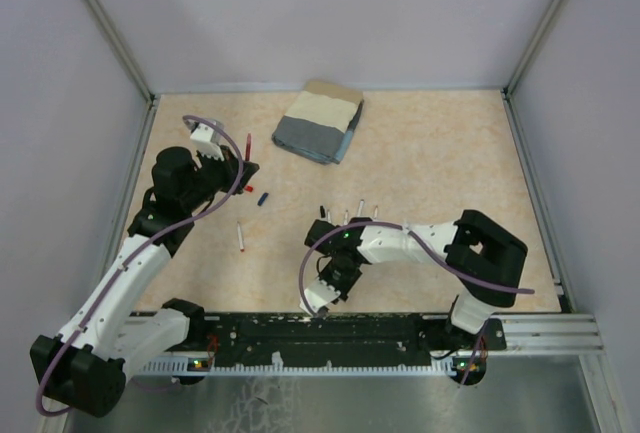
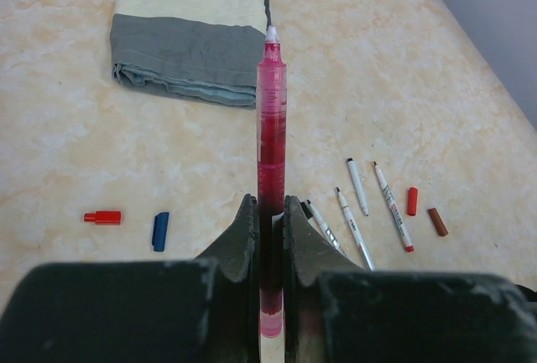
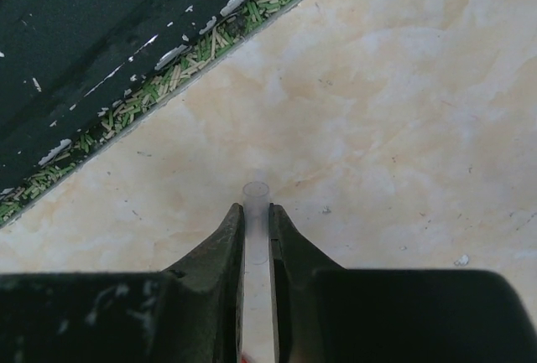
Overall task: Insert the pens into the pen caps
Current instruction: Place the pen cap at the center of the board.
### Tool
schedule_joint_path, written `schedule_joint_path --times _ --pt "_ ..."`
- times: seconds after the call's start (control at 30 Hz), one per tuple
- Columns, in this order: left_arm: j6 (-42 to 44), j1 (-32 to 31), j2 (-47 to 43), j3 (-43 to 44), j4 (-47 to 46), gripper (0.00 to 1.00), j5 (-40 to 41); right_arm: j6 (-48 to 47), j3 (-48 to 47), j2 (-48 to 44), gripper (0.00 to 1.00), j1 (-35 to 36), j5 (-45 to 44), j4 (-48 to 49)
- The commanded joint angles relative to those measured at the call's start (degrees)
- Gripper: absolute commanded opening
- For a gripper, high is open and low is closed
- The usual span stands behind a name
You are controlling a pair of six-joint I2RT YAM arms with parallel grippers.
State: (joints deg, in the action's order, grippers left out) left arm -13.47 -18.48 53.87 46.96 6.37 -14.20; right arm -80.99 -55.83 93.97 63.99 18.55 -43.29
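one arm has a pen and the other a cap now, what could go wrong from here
1. The left gripper clamps the red pen near its rear end, so a push into a cap could pivot the long free barrel.
2. The red cap and blue cap lie loose and flat on the table; they may skid rather than seat.
3. The right gripper leaves little of its clear cap showing, so a pen might hit its fingertips.

Uncapped pens, loose caps
A red pen and a clear cap are gripped; more pens and caps lie loose.
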Motion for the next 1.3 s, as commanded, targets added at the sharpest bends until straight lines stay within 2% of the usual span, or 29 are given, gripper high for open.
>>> schedule_joint_path --times 0.0,0.27,0.37,0.5,0.53,0.87,1.07,1.27 --pt "-0.2 0.3 -1.0 -0.4 -1.9 0.00 -0.9 -0.6 0.2 2.1 0.13 0.7 1.5 1.2" --pt "-0.2 0.3 -1.2 -0.4 -2.0 0.00 -0.8 0.1 0.1 3.4 0.18 0.8 1.8 1.2" --pt "-0.2 0.3 -1.2 -0.4 -1.9 0.00 -0.8 0.5 -0.4 3.5 0.27 0.9 1.7 0.7" --pt "-0.2 0.3 -1.4 -0.4 -1.9 0.00 -0.8 0.7 -0.9 3.4 0.31 1.0 1.9 0.0" --pt "-0.2 0.3 -1.4 -0.4 -1.9 0.00 -0.8 0.7 -1.0 3.3 0.35 1.0 2.0 -0.1" --pt "-0.2 0.4 -1.4 -0.4 -1.8 0.00 -0.8 2.5 -1.9 1.3 0.36 0.9 3.7 -0.1" --pt "-0.1 0.3 -1.4 -0.4 -1.7 0.00 -0.4 10.8 -0.3 -6.8 0.38 0.9 4.0 4.2" --pt "-0.1 0.4 -1.4 -0.4 -1.7 0.00 -0.5 28.8 8.8 -18.7 0.44 0.8 5.3 19.1"
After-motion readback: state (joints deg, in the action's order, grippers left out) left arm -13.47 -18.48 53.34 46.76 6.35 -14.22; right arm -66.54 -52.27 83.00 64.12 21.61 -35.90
